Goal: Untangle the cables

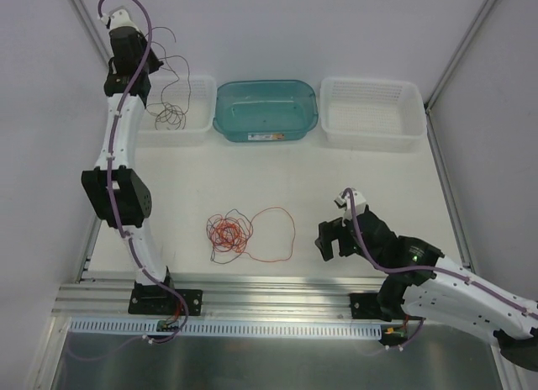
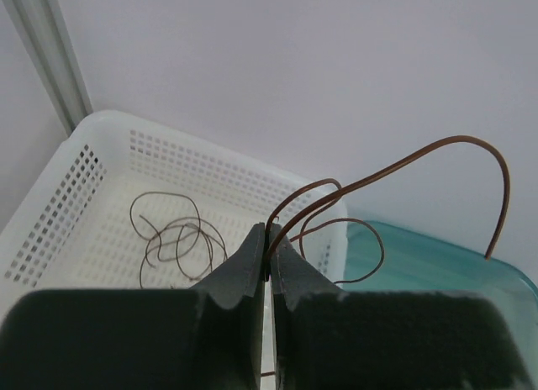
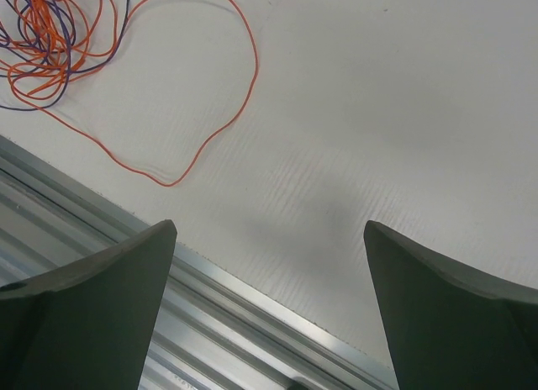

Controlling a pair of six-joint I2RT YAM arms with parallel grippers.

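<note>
The left fingers (image 2: 244, 268) pinch a brown wire (image 2: 403, 161) above the white basket (image 2: 101, 150), which holds the coiled rest of it. The right fingers (image 3: 109, 293) stand wide apart, empty, near the orange tangle (image 1: 229, 232) on the tabletop (image 1: 336, 184).

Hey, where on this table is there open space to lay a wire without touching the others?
Bare table lies between the teal tub and the tangle, and widens rightward, from the right basket down to the right claw. Both look empty. Crowded: the left basket, with a coiled wire and the left claw gripping part of it above.
</note>
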